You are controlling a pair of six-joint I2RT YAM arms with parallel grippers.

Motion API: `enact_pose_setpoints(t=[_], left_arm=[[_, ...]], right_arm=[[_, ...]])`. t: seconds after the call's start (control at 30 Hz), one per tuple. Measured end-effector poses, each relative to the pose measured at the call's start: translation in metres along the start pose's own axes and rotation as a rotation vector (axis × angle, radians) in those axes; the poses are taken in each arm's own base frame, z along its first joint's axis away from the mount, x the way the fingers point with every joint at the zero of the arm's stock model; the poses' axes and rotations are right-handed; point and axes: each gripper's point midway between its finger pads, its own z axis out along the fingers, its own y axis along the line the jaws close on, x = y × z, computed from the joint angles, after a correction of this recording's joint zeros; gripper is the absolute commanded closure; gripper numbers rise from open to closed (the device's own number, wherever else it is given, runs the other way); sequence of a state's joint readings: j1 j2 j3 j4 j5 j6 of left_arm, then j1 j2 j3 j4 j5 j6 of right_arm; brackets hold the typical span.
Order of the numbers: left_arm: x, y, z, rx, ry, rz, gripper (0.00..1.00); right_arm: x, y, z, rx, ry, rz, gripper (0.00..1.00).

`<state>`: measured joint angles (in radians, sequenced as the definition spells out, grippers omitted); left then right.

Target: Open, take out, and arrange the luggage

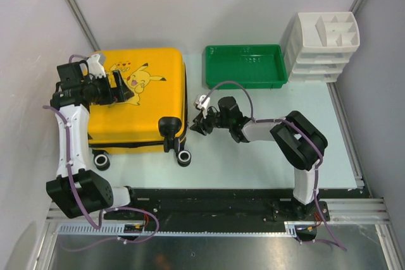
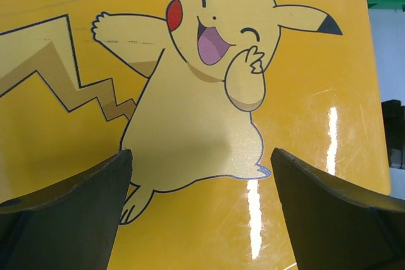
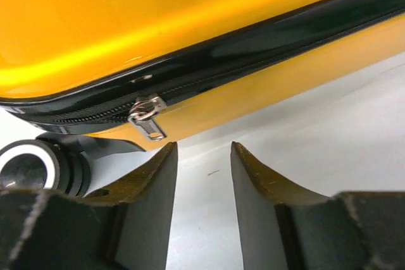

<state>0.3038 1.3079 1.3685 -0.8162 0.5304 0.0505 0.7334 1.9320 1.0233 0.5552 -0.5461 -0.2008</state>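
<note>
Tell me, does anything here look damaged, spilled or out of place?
Nothing stands out. The luggage lies flat and closed, its zipper pull hanging near a wheel. The green tray and the white organizer stand at the back, nothing spilled. The left gripper and the right gripper are open and hold nothing.

Bright overhead light glares on the luggage (image 2: 190, 118); frame edges perhaps soft.

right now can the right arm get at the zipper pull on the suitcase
Probably yes: the right gripper is open, facing the suitcase edge, and the zipper pull hangs just ahead, slightly to one side of the gap. Nothing lies between them.
</note>
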Motion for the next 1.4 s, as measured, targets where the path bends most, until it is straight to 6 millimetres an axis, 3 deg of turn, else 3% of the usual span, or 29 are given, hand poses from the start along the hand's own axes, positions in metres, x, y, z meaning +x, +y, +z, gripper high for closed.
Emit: enact_pose_setpoints(t=[0.13, 0.23, 0.37, 0.5, 0.63, 0.73, 0.97, 1.07, 1.1, 1.33, 1.4], left_arm=[[-0.001, 0.001, 0.0, -0.001, -0.003, -0.003, 0.04], [-0.001, 0.002, 0.0, 0.0, -0.005, -0.004, 0.04], [-0.001, 0.003, 0.0, 0.001, -0.007, -0.006, 0.04], [-0.002, 0.003, 0.0, 0.004, -0.011, -0.006, 0.04], [-0.002, 0.003, 0.0, 0.006, -0.012, -0.007, 0.04], [-0.002, 0.003, 0.0, 0.008, -0.012, -0.008, 0.04], [-0.002, 0.004, 0.0, 0.008, -0.015, -0.008, 0.04], [-0.002, 0.004, 0.0, 0.008, -0.015, -0.008, 0.05], [-0.002, 0.004, 0.001, 0.008, -0.015, -0.008, 0.05], [-0.002, 0.005, 0.001, 0.006, -0.017, -0.009, 0.05], [-0.002, 0.005, 0.0, 0.006, -0.019, -0.01, 0.05]], right_arm=[[-0.016, -0.011, -0.008, 0.055, -0.057, 0.001, 0.73], [-0.032, -0.013, -0.012, 0.069, -0.102, -0.004, 0.64], [-0.045, -0.011, -0.014, 0.065, -0.135, -0.023, 0.62], [-0.037, -0.007, -0.015, 0.061, -0.118, -0.043, 0.61], [-0.02, 0.004, -0.013, 0.052, -0.074, -0.066, 0.51], [-0.014, 0.011, -0.01, 0.055, -0.058, -0.09, 0.5], [-0.019, 0.014, -0.002, 0.154, -0.065, -0.118, 0.53], [-0.021, 0.01, -0.001, 0.212, -0.066, -0.125, 0.6], [-0.022, 0.008, -0.002, 0.229, -0.07, -0.128, 0.7], [-0.027, 0.002, -0.008, 0.248, -0.099, -0.15, 1.0], [-0.028, 0.0, -0.013, 0.232, -0.108, -0.154, 1.0]])
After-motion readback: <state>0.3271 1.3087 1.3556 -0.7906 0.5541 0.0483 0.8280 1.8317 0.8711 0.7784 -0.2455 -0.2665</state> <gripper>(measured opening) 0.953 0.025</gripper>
